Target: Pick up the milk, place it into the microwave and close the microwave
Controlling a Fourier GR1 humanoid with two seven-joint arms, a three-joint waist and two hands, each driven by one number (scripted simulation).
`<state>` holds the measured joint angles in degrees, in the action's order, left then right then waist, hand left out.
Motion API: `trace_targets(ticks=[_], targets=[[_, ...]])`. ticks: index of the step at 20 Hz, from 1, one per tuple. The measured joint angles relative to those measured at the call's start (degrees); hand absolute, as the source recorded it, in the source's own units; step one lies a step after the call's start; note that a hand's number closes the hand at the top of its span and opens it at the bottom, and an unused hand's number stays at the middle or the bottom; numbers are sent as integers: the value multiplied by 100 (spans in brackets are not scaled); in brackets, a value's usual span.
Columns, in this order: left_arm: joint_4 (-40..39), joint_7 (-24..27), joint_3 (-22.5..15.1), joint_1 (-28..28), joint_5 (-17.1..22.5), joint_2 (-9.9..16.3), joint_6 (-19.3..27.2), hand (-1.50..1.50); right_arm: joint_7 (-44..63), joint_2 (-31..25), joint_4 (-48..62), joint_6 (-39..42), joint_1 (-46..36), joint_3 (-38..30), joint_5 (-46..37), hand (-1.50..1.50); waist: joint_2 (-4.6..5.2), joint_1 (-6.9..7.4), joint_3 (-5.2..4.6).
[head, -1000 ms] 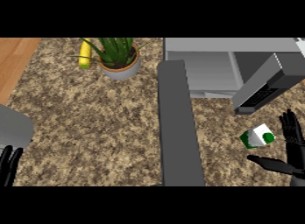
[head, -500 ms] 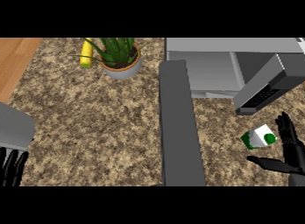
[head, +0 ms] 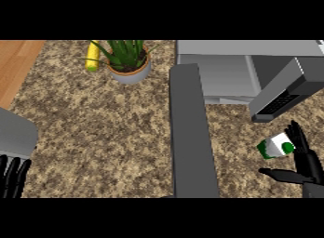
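The milk [head: 277, 148], a small white and green carton, sits on the speckled granite counter [head: 103, 125] at the right side of the view, just below the microwave's keypad panel and tilted on a diagonal. The right hand [head: 307, 168] is right beside it: the straight fingers [head: 299, 139] run up along the carton's right edge, the thumb [head: 280, 174] reaches out to the left beneath it, and the hand is spread, nothing curled round the carton; whether the fingers actually touch it cannot be told. The microwave [head: 240, 69] stands at the top right, its grey cavity showing and the door swung open on the left, with the dark keypad strip on the right. The open door, seen as a long dark grey bar [head: 191, 135], runs down the middle of the counter. Over at the lower left edge the left hand [head: 7, 179] rests with fingers straight and pointing up, close to a grey block [head: 7, 135]. At the top, a potted plant [head: 127, 60] with a yellow banana [head: 92, 56] just beside it on its left.
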<state>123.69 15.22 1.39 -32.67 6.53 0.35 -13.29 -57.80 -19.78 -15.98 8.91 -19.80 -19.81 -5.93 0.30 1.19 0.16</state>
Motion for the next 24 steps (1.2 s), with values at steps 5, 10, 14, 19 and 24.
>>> trace_targets(ticks=[5,10,14,19,24], targets=[[-133,-89,94,266,18,40,18,-150,-108,9,212,-64,-87,-89,41,-150,13,8,5],[-111,-75,237,205,186,90,-77,-150,-111,82,195,46,-163,-217,226,150,11,19,7],[-105,-61,241,170,198,70,-69,-150,-48,157,133,265,-224,-255,368,150,10,20,9],[-94,-95,308,151,235,91,-90,-150,-11,295,-72,478,-134,-275,549,150,-6,-22,0],[-157,-47,329,193,224,82,-114,-150,204,368,-244,803,-181,-170,658,150,-12,-34,-1]])
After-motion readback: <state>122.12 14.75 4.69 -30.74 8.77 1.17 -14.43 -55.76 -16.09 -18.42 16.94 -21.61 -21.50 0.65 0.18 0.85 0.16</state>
